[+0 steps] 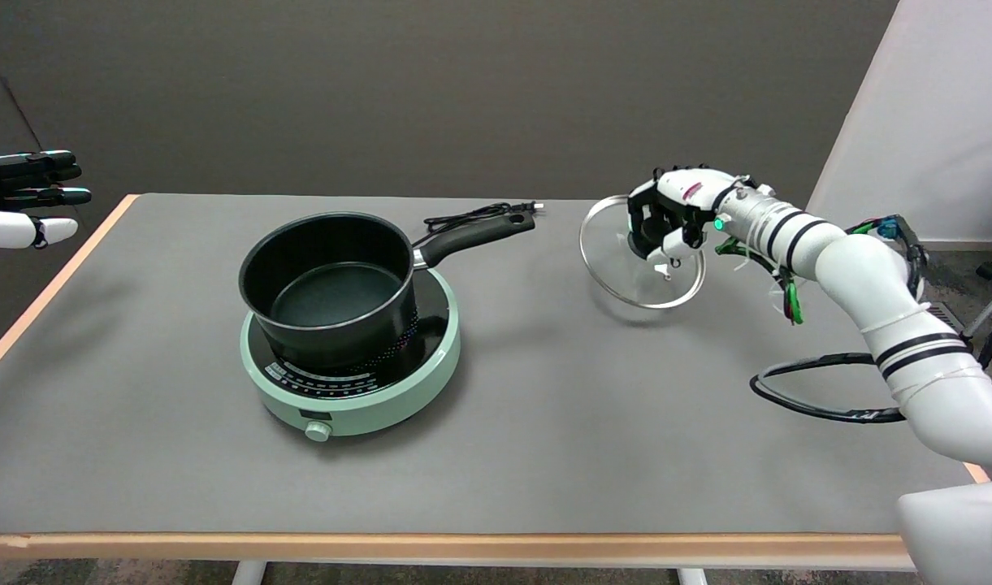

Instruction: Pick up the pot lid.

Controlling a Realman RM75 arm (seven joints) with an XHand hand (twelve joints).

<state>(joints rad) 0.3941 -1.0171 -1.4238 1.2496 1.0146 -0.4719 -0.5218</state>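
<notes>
A round glass pot lid (617,268) with a metal rim hangs tilted above the table's right side, its shadow on the mat just below. My right hand (674,218) grips the knob at the lid's middle, fingers curled around it; the knob itself is mostly hidden by the fingers. The arm reaches in from the lower right.
A black saucepan (333,284), uncovered, sits on a pale green induction hob (357,390) left of centre, its handle pointing right and back. A black power cord (475,215) lies behind it. A black cable loop (820,390) lies by the right arm. The idle left hand (24,199) hovers at the upper left.
</notes>
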